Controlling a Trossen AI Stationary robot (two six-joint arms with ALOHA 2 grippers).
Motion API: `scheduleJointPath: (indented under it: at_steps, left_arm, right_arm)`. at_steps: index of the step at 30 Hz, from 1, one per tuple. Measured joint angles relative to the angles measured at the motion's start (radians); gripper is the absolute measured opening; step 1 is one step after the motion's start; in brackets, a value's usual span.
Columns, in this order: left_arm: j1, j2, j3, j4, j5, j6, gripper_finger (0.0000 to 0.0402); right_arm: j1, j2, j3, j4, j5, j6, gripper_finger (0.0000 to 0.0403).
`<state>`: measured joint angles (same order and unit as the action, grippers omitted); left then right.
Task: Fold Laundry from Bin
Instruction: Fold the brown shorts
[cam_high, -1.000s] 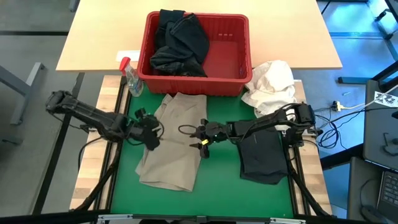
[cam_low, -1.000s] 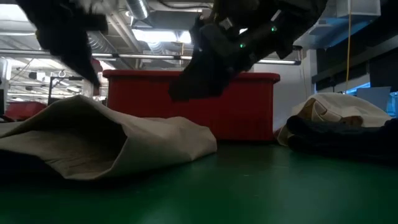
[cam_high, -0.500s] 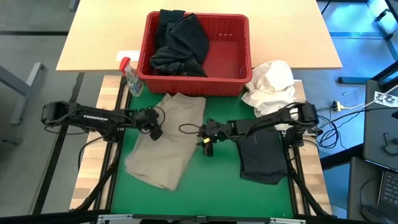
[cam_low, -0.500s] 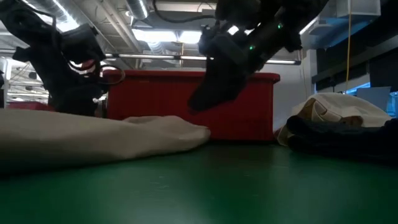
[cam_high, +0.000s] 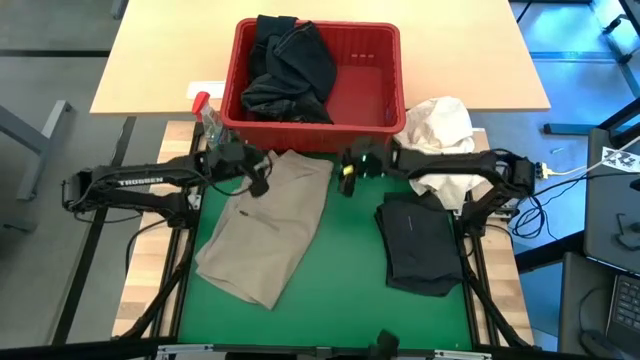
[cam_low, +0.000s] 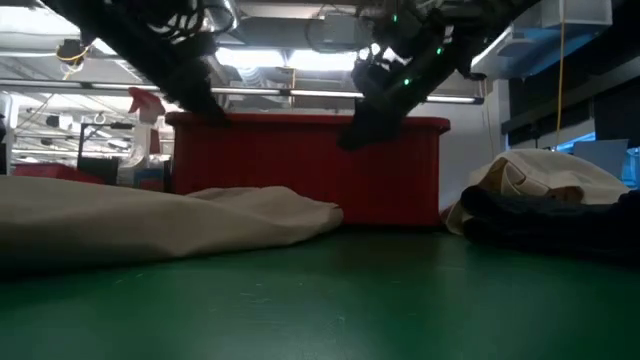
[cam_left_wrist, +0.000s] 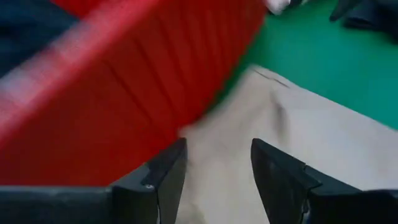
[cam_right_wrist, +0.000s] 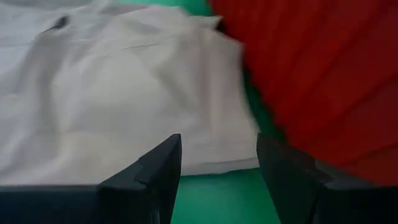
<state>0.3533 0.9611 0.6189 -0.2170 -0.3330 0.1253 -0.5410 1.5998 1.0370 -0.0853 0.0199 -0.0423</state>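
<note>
Khaki garment (cam_high: 268, 224) lies flat on the counter's green mat (cam_high: 340, 290), just before the red bin (cam_high: 385, 105) holding dark laundry (cam_high: 287, 70). Left pincer (cam_high: 258, 178) and right pincer (cam_high: 347, 178) both spread, empty, above the garment's bin-side edge, probably not touching. Folded dark garment (cam_high: 420, 245) lies right.

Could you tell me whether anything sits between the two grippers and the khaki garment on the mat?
Nothing visible does. The left gripper and right gripper, both open and empty, hover over the khaki garment's far end beside the red bin.
</note>
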Motion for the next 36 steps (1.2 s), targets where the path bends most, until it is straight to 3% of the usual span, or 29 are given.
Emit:
scheduleJointPath:
  at_steps: [3,7,10,17,26,36]
  left_arm:
    - [0.064,0.000,0.009,0.062,0.019,0.117,0.0176]
    - [0.183,0.001,0.006,0.106,0.126,0.185,0.0176]
    - [0.290,0.002,-0.006,0.124,0.205,0.164,0.0176]
    - [0.424,0.002,-0.008,0.131,0.290,0.022,0.0176]
    - [0.454,0.006,-0.009,0.155,0.303,0.034,0.0176]
    - [0.407,0.006,-0.009,0.139,0.464,0.040,0.0176]
  right_arm:
    - [-0.076,0.001,-0.001,0.084,-0.080,-0.056,0.0209]
    - [-0.143,0.000,-0.001,0.249,-0.161,-0.122,0.0209]
    - [-0.177,0.002,0.000,0.334,-0.178,-0.122,0.0209]
    - [-0.155,0.006,0.000,0.293,-0.215,-0.024,0.0209]
    - [-0.112,0.006,0.000,0.330,-0.195,-0.044,0.0209]
    - [-0.034,0.006,0.000,0.269,-0.214,-0.067,0.0209]
